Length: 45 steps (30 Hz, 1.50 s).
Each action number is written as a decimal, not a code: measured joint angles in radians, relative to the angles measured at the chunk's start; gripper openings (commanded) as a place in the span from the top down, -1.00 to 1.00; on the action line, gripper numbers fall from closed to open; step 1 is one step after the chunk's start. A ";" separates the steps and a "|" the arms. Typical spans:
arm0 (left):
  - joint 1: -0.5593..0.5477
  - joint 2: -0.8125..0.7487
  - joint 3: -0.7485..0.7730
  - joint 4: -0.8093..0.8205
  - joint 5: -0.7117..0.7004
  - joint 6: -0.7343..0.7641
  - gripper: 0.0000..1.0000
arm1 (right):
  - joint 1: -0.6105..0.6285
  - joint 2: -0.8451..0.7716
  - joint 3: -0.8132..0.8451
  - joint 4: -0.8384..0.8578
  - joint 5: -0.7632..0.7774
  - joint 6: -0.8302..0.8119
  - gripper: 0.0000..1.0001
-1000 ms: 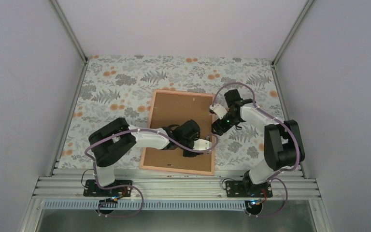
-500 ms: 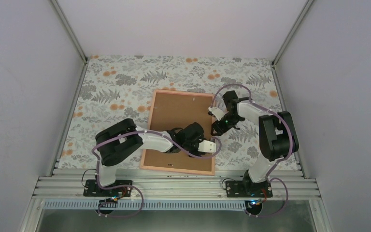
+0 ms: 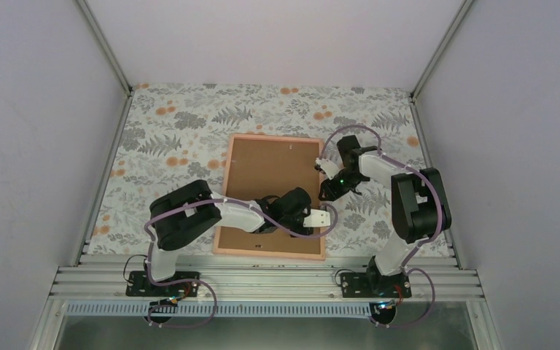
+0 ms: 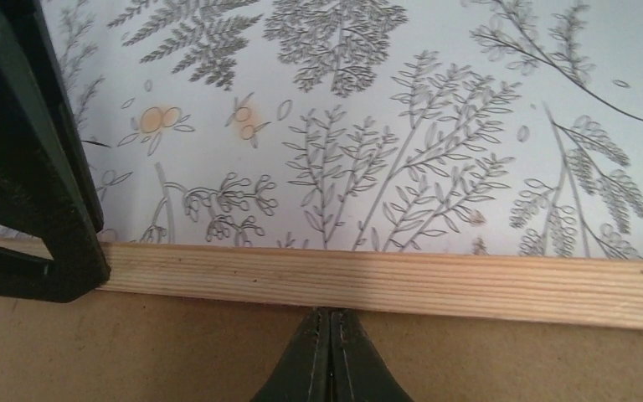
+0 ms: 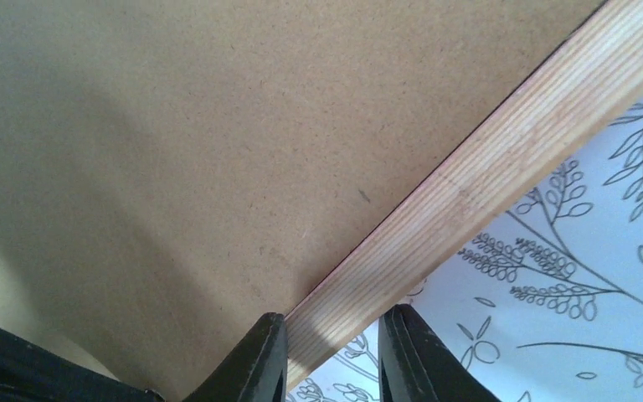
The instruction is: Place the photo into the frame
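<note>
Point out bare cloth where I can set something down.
Free: tablecloth beyond the frame, up to the back wall, and left of it. Crowded: its right edge, where the left gripper and right gripper sit.

The frame (image 3: pixel 273 137) is pale pink-orange wood with fine straight grain, around a plain, faintly speckled brown backing board (image 3: pixel 266 171). The worktop (image 3: pixel 182 124) is white, printed with grey ferns and small orange blossoms. The left arm (image 3: pixel 189 219) and right arm (image 3: pixel 415 204) are black and white.
</note>
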 measured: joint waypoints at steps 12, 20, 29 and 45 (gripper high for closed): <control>0.002 0.016 0.027 0.002 -0.069 -0.045 0.55 | -0.006 0.000 0.003 0.050 0.003 0.006 0.39; 0.089 -0.135 0.064 -0.239 0.018 0.006 0.03 | -0.006 0.008 0.083 0.016 0.042 -0.013 -0.15; 0.236 -0.424 0.004 -0.473 0.164 0.139 -0.08 | -0.006 -0.001 0.253 0.015 -0.007 -0.044 -0.36; 0.273 -0.672 -0.298 -0.778 0.253 0.357 -0.11 | 0.163 0.011 0.233 0.052 -0.198 -0.054 -0.13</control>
